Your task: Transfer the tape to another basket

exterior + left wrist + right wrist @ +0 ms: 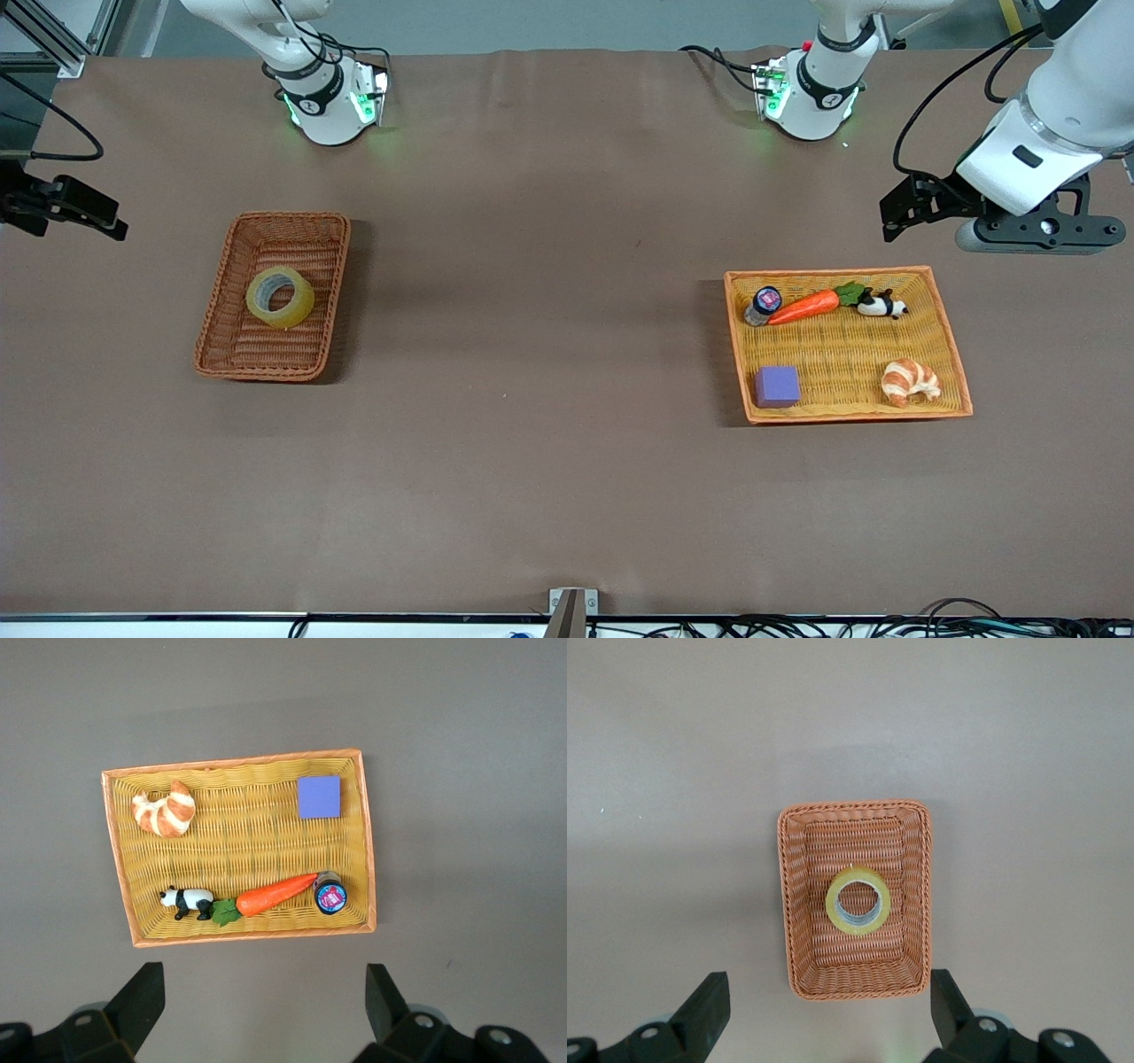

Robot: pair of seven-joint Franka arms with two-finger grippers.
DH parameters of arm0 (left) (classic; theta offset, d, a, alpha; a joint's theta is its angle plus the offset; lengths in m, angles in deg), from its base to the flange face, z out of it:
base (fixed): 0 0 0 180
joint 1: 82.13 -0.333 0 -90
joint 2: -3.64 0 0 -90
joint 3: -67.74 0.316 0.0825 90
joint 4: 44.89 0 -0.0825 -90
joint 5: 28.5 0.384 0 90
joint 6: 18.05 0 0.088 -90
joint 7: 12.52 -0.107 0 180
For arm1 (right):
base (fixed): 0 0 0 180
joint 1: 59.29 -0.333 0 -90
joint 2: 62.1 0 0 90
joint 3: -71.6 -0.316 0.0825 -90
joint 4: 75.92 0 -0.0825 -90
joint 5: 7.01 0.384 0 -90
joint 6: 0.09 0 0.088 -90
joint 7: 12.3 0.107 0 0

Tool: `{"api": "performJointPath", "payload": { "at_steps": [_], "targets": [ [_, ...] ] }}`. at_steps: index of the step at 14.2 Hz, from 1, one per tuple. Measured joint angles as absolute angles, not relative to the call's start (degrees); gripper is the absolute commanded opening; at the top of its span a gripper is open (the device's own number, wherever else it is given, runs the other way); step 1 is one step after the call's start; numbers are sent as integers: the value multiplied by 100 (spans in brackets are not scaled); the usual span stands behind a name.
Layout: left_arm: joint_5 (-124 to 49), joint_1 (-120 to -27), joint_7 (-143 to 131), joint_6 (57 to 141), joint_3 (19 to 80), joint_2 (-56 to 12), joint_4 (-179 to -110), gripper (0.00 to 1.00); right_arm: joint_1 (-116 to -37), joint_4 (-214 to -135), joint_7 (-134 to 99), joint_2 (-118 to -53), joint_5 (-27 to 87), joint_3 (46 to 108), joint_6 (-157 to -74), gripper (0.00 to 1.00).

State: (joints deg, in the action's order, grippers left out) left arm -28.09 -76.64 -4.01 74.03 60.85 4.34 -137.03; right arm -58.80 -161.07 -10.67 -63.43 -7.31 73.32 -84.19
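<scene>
Tape (280, 297) sits alone in the brown basket (232, 359) at frame left, either waiting to leave or just dropped there. The yellow basket (948, 354) at frame right holds toys. Both the left gripper (264, 1001) and right gripper (829, 1010) hover spread wide, holding nothing.

tape (280, 297) | yellowish clear roll, lying flat | in brown basket (232, 361), near middle
</scene>
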Motion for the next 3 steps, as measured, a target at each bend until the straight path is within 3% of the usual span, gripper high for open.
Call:
{"api": "performJointPath", "payload": {
  "at_steps": [3],
  "targets": [
    [-2809, -7664, -401, 7403, 6085, 434, -13703, 100, -5880, -16095, -1137, -6342, -731, 7330, -8466, 100]
  ]
}}
